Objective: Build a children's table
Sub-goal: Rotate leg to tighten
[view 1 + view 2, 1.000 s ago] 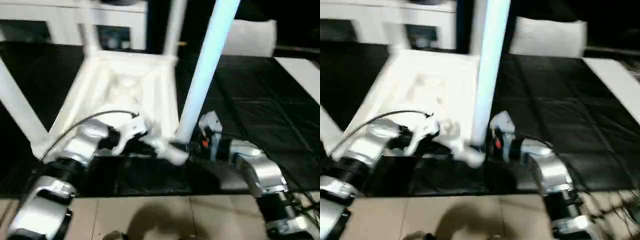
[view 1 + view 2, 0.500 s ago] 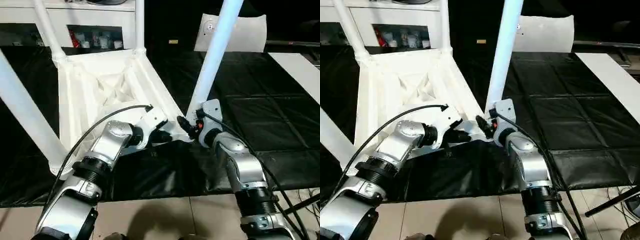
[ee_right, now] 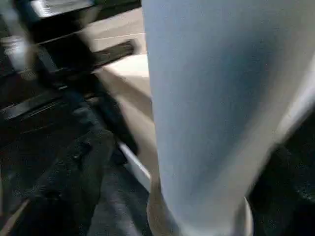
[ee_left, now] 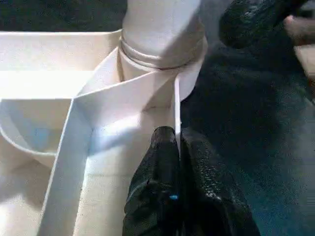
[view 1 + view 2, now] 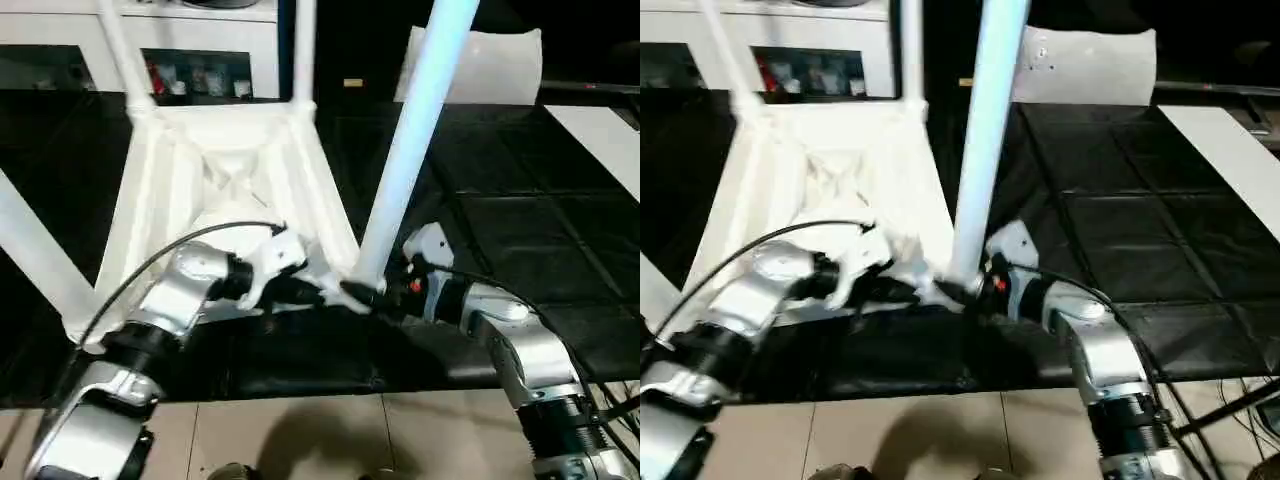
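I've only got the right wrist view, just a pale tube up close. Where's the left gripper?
Observer: The left gripper is pinched on a thin wall of the top, right beside that leg's socket.
Operator: Is the top upside down?
Observer: Yes, ribbed underside up, lying on a black mat.
Operator: How many legs are up?
Observer: Four, one rising from each corner.

White table [image 5: 215, 175]; black mat [image 5: 520, 230]; silver forearms [image 5: 520, 340].
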Motion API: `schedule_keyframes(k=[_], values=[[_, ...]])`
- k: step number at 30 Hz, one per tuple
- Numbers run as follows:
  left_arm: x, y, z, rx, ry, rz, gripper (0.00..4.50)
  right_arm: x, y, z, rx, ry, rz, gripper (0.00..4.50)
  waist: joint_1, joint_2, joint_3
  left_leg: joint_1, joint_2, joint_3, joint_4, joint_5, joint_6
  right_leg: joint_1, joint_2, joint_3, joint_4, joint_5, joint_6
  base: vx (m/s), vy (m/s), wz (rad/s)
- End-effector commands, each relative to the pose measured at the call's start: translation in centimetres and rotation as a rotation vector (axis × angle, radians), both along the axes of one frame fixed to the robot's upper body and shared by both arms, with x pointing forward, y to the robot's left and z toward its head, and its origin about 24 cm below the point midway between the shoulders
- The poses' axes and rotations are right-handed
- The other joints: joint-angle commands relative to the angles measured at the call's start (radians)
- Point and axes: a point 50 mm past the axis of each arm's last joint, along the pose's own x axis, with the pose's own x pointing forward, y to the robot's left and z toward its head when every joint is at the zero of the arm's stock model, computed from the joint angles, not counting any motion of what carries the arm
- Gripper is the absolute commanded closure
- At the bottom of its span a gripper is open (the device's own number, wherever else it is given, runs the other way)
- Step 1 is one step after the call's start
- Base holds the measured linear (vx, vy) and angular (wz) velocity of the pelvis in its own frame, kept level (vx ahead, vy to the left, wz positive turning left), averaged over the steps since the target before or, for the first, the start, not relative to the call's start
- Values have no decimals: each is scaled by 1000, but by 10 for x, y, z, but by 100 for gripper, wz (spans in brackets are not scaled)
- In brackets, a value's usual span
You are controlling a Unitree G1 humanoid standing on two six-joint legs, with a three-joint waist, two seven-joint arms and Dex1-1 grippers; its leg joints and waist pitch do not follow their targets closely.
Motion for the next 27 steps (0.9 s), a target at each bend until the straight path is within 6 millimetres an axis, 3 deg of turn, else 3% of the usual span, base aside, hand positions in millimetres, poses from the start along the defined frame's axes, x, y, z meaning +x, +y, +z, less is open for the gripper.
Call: schedule_keyframes(k=[1,8,9,13,14,16,18,23,27], values=[[-6,-2,-2,29,14,-122,450,-4,2,3,7,5,126,6,5,8,-64,43,53,-22,-67,-198,44,35,-43,23,-60,-17,-262,0,0,0],[-11,9,6,74,66,-278,450,-8,-10,5,-7,17,281,6,31,3,-68,39,54,-16,-62,-162,52,38,-46,20,-49,16,-277,0,0,0],[-12,10,6,81,67,-296,450,-7,-11,5,-5,22,294,32,33,3,-67,40,54,-16,-62,-163,52,37,-45,20,-50,12,-277,0,0,0],[-12,11,8,95,82,-350,450,-6,-14,8,-3,34,339,45,43,1,-67,41,56,-15,-61,-176,41,34,-47,20,-50,-20,-275,0,0,0],[-13,10,9,103,87,-372,450,-5,-15,8,-6,39,360,75,48,2,-68,42,57,-15,-61,-173,39,34,-48,21,-49,-21,-274,0,0,0],[-13,10,9,108,86,-381,450,-5,-15,8,-8,40,371,87,52,-1,-69,42,56,-14,-59,-170,40,33,-47,21,-47,-17,-274,0,0,0],[-14,10,9,117,85,-391,450,-4,-15,9,-11,40,382,94,53,-1,-68,40,56,-15,-60,-174,39,32,-48,20,-47,-27,-271,0,0,0],[-13,9,9,133,81,-410,450,-1,-10,8,-4,43,414,160,53,-5,-68,41,56,-16,-61,-196,17,31,-48,20,-49,-57,-265,0,0,0],[-13,10,9,135,80,-413,450,-1,-7,7,0,49,436,171,53,-6,-67,40,55,-16,-61,-207,14,31,-48,21,-50,-73,-263,0,0,0]])
